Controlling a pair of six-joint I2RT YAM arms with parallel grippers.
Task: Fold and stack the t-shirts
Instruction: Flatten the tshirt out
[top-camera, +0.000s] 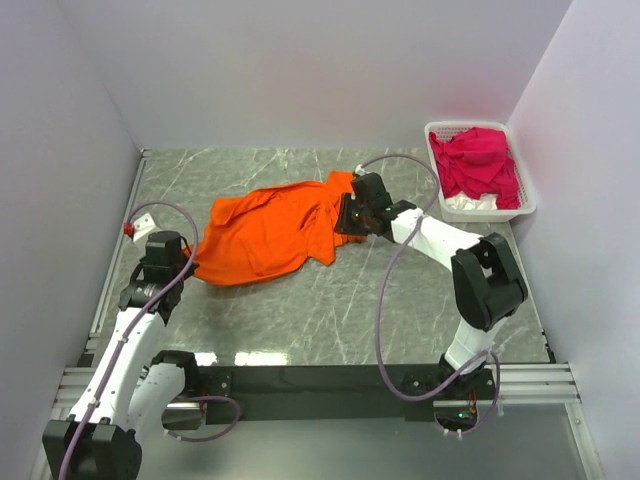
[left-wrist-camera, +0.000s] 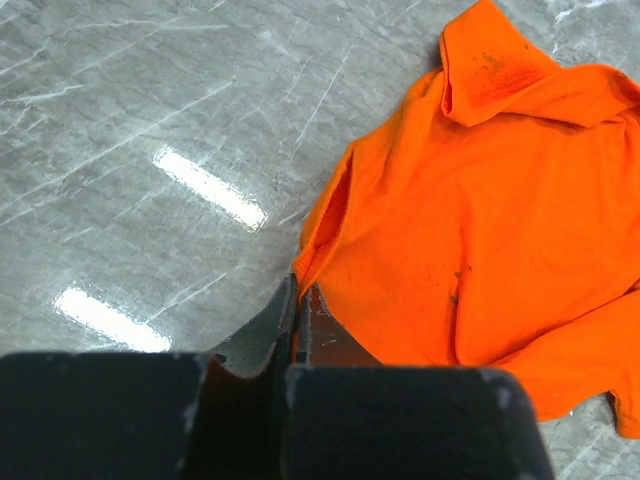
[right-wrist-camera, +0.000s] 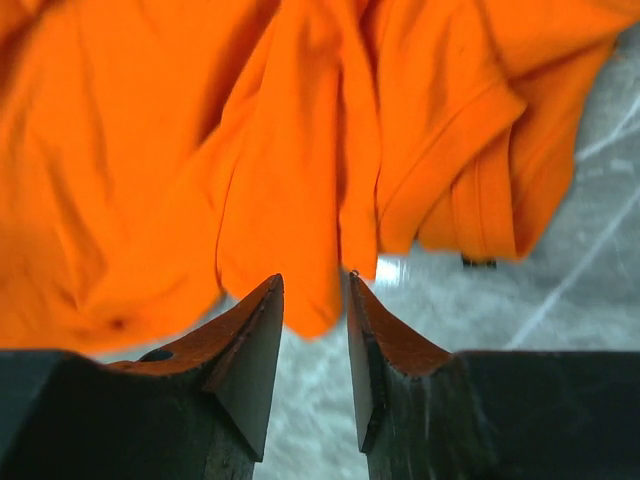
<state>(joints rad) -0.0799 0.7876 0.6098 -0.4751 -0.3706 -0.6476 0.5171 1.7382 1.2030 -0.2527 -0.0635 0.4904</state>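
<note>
A bright orange t-shirt (top-camera: 272, 230) lies crumpled on the grey marble table, left of centre. My left gripper (top-camera: 190, 260) is at its left edge; in the left wrist view the gripper (left-wrist-camera: 296, 292) is shut, with a thin edge of the orange t-shirt (left-wrist-camera: 500, 220) pinched between its fingers. My right gripper (top-camera: 343, 216) is at the shirt's right edge. In the right wrist view it (right-wrist-camera: 315, 285) is open by a narrow gap, and a fold of the orange t-shirt (right-wrist-camera: 300, 180) lies on the table beyond the fingertips. Magenta-pink t-shirts (top-camera: 472, 160) lie bunched in the basket.
A white slotted plastic basket (top-camera: 526, 190) stands at the back right against the wall, with some white cloth (top-camera: 470, 203) under the pink shirts. White walls close in the table on the left, back and right. A black rail runs along the near edge (top-camera: 320, 378).
</note>
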